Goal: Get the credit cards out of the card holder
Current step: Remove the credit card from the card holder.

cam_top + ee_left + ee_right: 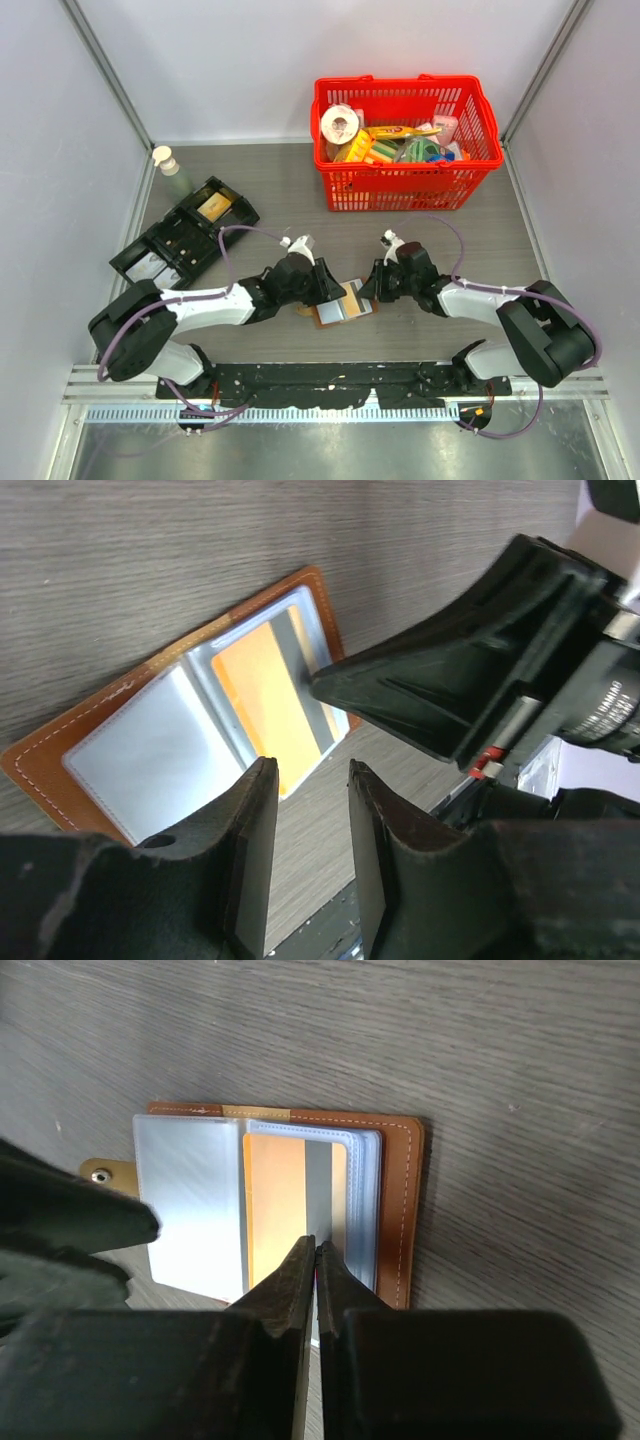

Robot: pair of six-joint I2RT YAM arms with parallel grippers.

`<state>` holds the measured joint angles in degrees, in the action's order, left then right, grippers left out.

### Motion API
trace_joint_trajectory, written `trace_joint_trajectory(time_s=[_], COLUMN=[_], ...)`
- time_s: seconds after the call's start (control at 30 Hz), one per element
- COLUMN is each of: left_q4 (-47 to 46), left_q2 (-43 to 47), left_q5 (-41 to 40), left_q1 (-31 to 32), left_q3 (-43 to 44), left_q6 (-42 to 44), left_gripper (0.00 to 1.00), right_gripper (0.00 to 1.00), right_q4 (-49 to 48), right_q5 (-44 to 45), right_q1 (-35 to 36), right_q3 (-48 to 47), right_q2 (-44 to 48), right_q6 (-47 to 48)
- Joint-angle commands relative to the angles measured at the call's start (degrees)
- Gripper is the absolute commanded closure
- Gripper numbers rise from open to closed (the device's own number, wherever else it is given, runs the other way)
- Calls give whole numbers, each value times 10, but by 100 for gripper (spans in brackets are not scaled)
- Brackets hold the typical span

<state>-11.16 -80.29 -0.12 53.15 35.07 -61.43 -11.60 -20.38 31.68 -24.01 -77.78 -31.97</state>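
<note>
card holder (405,1210) open flat, orange card (275,1210) inside

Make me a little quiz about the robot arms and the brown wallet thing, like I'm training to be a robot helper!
1. True or false: the card holder lies closed on the table.
2. What colour is the card showing inside it? A) green B) orange C) blue
3. Fill in: the fingers of the left gripper are ____ (open or shut).

Key: 1 false, it lies open. 2 B. 3 open.
</note>
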Motion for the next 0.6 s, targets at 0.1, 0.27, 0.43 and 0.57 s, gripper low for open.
trace_joint_trajectory(time_s=[0.1,0.27,0.43,0.57], left_q4=[-123,-137,-137,-123], left_q2=[-53,-76,-87,-80], left_q5=[-2,-7,-4,-10], left_q1=[2,2,2,2], left_q3=[-40,-49,-52,-58], left_q6=[-49,-55,-56,-52], left_gripper=[65,66,66,67], right_gripper=[91,91,91,91], right_q4=[-60,-62,-45,-6], right_q5=[-11,6,19,49], right_q1=[-7,-10,-14,-14], right_q3=[75,98,100,84], right_q2=[4,25,70,101], right_q6=[-57,-81,-85,-64])
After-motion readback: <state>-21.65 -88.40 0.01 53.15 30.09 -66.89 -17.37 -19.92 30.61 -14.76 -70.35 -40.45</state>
